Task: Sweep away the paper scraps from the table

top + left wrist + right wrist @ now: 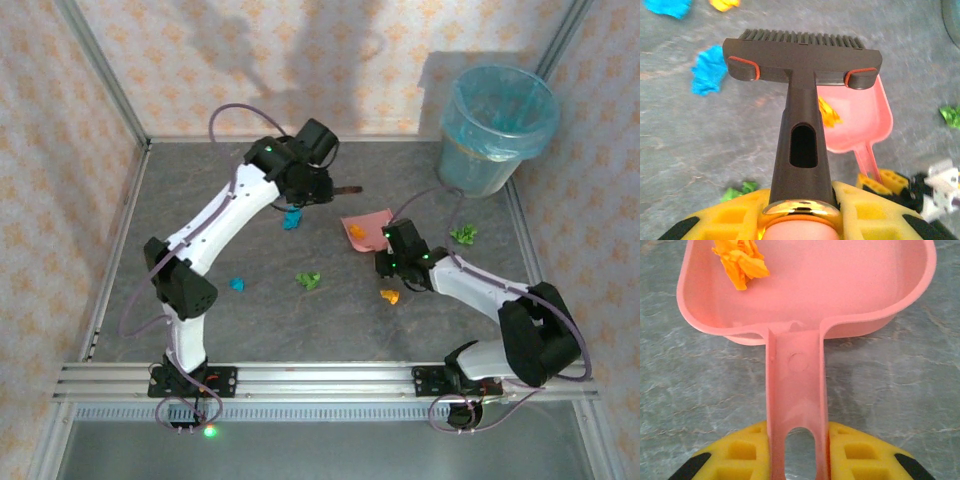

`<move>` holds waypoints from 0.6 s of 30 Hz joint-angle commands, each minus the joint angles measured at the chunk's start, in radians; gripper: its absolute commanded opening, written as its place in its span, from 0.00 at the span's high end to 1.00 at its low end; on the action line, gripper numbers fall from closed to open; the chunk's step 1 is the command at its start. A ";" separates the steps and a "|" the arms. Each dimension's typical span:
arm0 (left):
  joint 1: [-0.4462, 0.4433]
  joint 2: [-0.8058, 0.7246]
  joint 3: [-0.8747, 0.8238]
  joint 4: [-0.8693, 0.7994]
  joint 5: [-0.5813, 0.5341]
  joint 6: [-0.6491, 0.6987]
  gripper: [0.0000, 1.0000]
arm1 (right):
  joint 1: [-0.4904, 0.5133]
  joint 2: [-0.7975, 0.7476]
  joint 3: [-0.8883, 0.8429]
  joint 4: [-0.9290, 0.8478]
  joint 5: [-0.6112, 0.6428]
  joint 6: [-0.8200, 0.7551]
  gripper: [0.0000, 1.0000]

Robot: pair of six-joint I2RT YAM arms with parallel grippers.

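Left gripper [800, 215] pinched the dark brown plastic hand brush [801, 55] by its handle; right gripper [797, 455] pinched the pink plastic dustpan [850, 300] by its handle, one orange crumpled scrap [740, 260] in the pan ahead. Other tiny bright paper scraps [308, 280] lay loose on the dark grey mottled table [900, 390], a blue one [707, 70] ahead-left of the left gripper. A hard stroke could flick it past the pan or jolt the orange bit out.

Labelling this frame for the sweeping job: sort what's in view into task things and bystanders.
Job: paper scraps on the table; one orange scrap already in the pink dustpan; hand brush.
Bystanders: lined bin (perhaps for emptying later); patterned walls; aluminium rails.
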 commanded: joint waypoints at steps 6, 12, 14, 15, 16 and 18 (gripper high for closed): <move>0.112 -0.058 0.021 0.065 -0.067 -0.031 1.00 | 0.043 0.044 0.077 -0.020 0.015 -0.050 1.00; 0.163 0.081 0.157 0.046 -0.074 -0.035 1.00 | 0.054 0.111 0.207 -0.067 0.010 -0.060 1.00; 0.185 0.127 0.198 0.060 -0.035 -0.051 1.00 | 0.054 0.144 0.251 -0.076 0.012 -0.075 1.00; 0.191 0.164 0.242 0.051 -0.017 -0.057 1.00 | 0.054 0.165 0.272 -0.082 0.012 -0.086 1.00; 0.194 0.199 0.289 0.036 -0.006 -0.059 1.00 | 0.054 0.185 0.295 -0.090 0.013 -0.094 1.00; 0.198 0.286 0.414 -0.007 0.019 -0.053 1.00 | 0.055 0.224 0.333 -0.103 0.017 -0.107 1.00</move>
